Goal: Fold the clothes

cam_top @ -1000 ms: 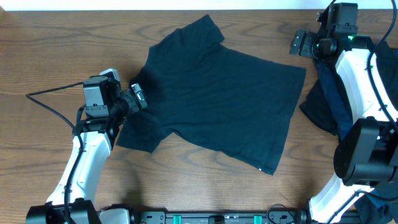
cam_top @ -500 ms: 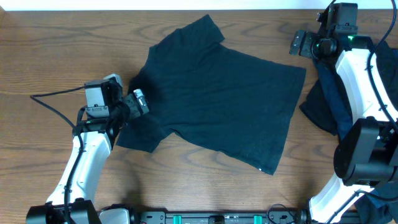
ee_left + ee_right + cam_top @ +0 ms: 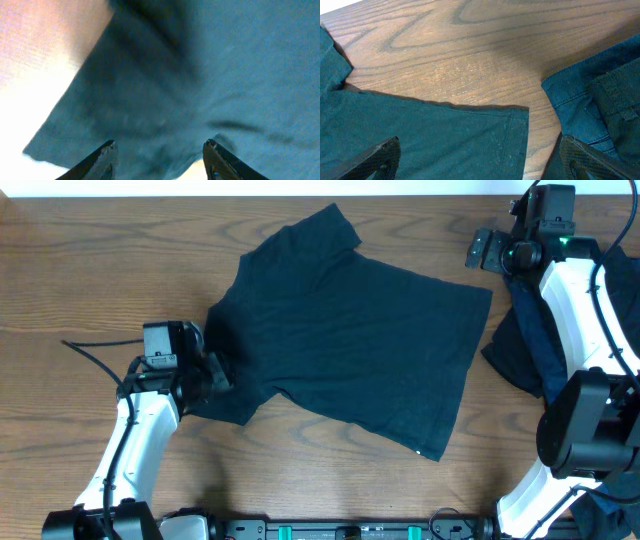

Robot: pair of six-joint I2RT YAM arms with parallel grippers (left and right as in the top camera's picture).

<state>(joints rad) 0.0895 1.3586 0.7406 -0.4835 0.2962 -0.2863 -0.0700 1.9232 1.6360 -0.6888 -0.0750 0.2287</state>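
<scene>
Overhead, T-shirt (image 3: 350, 340) spread flat, left pincer (image 3: 216, 370) at sleeve (image 3: 235, 395), grip unclear, right pincer (image 3: 478, 250) released.

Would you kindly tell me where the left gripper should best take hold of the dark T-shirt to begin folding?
Probably the sleeve nearest the left gripper, pinched at its loose outer edge, coming from the left side of the T-shirt. The shirt lies flat and spread, so only edges offer a lip, and that sleeve juts onto the table.
</scene>
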